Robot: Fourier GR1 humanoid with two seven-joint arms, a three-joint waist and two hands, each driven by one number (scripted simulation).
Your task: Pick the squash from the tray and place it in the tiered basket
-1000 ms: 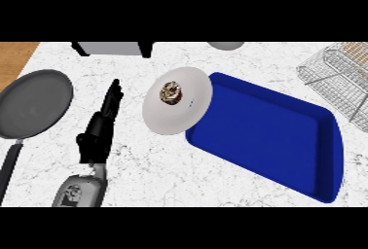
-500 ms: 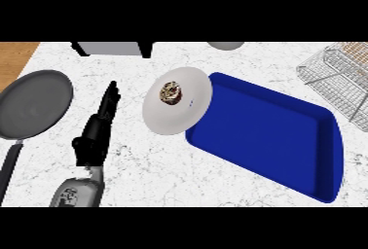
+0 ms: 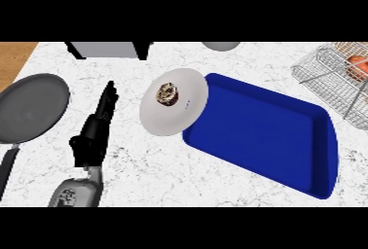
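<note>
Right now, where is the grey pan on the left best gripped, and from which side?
By its long handle, which runs from the pan back toward the robot. Coming in from the robot's own side looks best; the open left hand lies just right of it.

A kitchen is indicated. A white marble-patterned counter [image 3: 215,189] is seen from above, with a wooden strip at its far left corner. A grey frying pan [image 3: 30,107], a white plate [image 3: 176,116] with a small pastry [image 3: 167,93], a blue tray [image 3: 266,141] and a wire basket [image 3: 338,78] are laid out on it.
</note>
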